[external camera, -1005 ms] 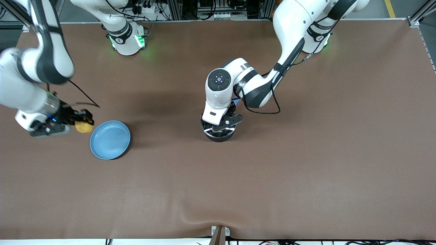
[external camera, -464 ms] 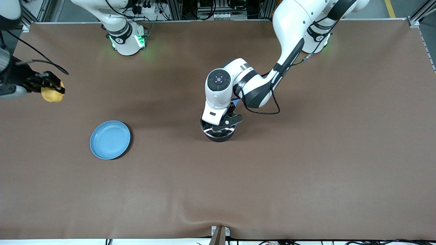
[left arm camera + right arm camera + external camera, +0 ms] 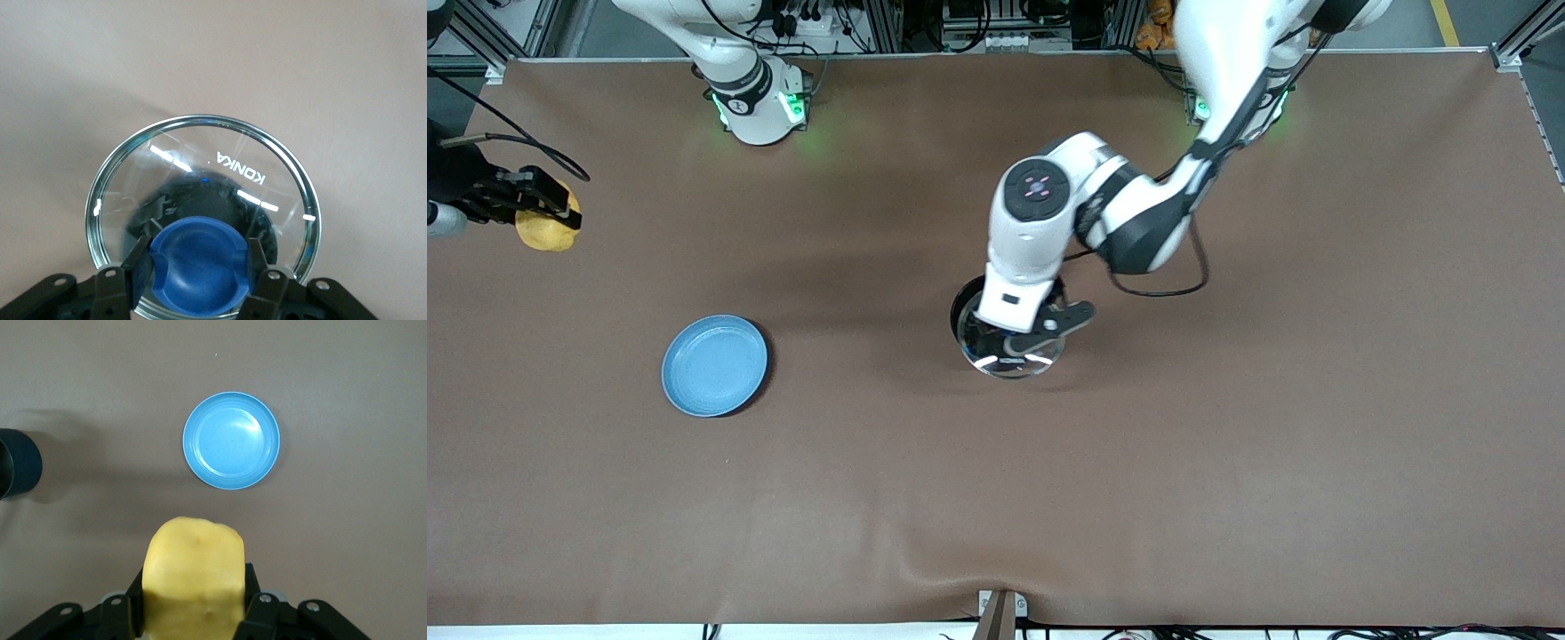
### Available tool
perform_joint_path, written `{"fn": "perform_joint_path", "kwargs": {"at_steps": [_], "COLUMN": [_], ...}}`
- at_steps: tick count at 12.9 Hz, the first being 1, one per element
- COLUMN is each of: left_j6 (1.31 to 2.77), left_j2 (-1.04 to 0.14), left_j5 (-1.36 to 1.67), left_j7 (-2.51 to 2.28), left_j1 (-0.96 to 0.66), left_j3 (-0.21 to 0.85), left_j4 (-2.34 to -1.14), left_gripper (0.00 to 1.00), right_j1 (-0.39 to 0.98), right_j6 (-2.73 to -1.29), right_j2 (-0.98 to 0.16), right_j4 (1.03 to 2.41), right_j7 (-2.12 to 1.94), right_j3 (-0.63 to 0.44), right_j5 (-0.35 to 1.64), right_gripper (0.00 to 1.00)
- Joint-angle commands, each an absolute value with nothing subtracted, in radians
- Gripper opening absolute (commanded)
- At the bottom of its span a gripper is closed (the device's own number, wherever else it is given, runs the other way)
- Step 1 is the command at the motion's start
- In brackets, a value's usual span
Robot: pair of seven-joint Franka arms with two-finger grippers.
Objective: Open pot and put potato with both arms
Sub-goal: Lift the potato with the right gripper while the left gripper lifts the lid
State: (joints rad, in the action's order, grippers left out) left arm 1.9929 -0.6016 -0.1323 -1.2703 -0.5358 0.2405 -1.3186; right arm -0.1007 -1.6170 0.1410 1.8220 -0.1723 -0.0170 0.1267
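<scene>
My left gripper (image 3: 1030, 340) is shut on the blue knob (image 3: 199, 263) of a glass lid (image 3: 1014, 356) with a steel rim. It holds the lid in the air, just above the pot and a little off to one side. The black pot (image 3: 961, 313) shows as a dark arc under the lid and arm, and dimly through the glass (image 3: 200, 193); its handle is hidden. My right gripper (image 3: 534, 206) is shut on the yellow potato (image 3: 545, 231) and holds it up over the right arm's end of the table. The right wrist view shows the potato (image 3: 193, 577) between the fingers and the pot (image 3: 17, 463) at the edge.
A flat light-blue plate (image 3: 714, 365) lies on the brown table, toward the right arm's end from the pot; it also shows in the right wrist view (image 3: 231, 440). A small bracket (image 3: 1000, 613) sits at the table's near edge.
The left gripper has lifted the lid off the pot and shifted it slightly toward the left arm's end. The right gripper has risen from beside the plate with the potato.
</scene>
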Motion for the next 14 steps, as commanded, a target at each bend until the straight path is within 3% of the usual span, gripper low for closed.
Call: {"fn": "perform_joint_path", "kwargs": {"at_steps": [1, 7, 11, 14], "left_j6": [1.898, 1.845, 1.862, 1.946], "left_j2": [-0.500, -0.474, -0.489, -0.485], "left_j5": [-0.150, -0.120, -0.107, -0.107], "left_j7": [-1.205, -0.838, -0.645, -0.560], "left_j1": [-0.459, -0.221, -0.102, -0.034], "left_j3": [0.248, 0.259, 0.258, 0.258], "left_j4": [-1.344, -1.379, -1.422, -1.520], "left_gripper": [0.00, 0.00, 0.00, 0.00], "right_j1": [-0.081, -0.003, 0.159, 0.302], "right_j6": [-1.603, -1.646, -1.811, -1.945], "right_j2": [0.135, 0.112, -0.023, -0.171], "right_j4": [1.799, 1.756, 1.718, 1.654], "right_j7": [-0.100, 0.301, 0.500, 0.688], "right_j3": [0.024, 0.219, 0.242, 0.242], "right_j5": [0.082, 0.060, 0.071, 0.057], "right_gripper": [0.00, 0.00, 0.00, 0.00]}}
